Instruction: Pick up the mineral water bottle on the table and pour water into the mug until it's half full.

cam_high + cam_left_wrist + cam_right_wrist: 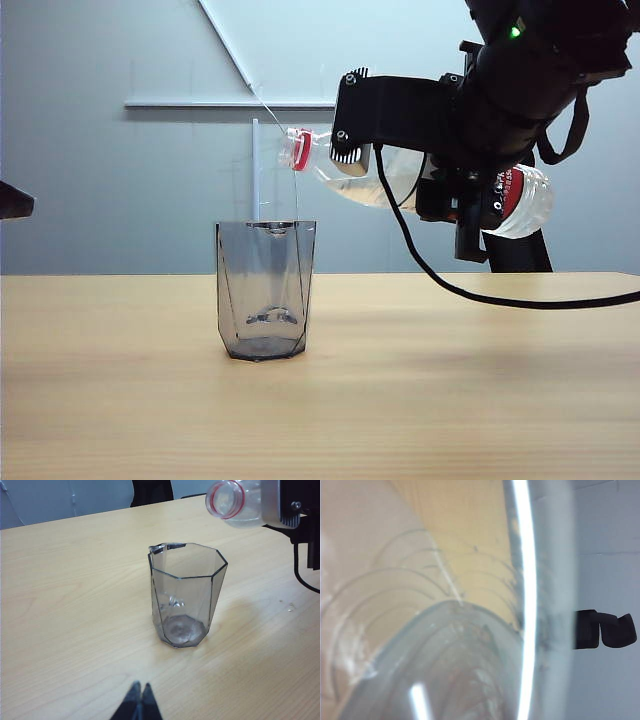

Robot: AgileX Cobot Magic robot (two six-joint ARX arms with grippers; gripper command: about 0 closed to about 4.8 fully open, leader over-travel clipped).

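Note:
The mineral water bottle (400, 178) hangs tilted, nearly level, with my right gripper (366, 160) shut on its clear body. Its red-ringed mouth (298, 150) has no cap and points left, just above the rim of the mug (265, 290). The smoky faceted mug stands upright on the table (450, 380), still empty. In the left wrist view the mug (187, 600) is in the middle and the bottle's mouth (226, 499) hovers beyond it. My left gripper (140, 687) is shut, low over the table short of the mug. The bottle (445, 655) fills the right wrist view.
A black cable (470, 290) droops from the right arm, clear of the table, well to the right of the mug. The left arm's dark tip (14, 200) shows at the exterior view's left edge. Small water drops (291, 607) lie on the wood to the mug's right.

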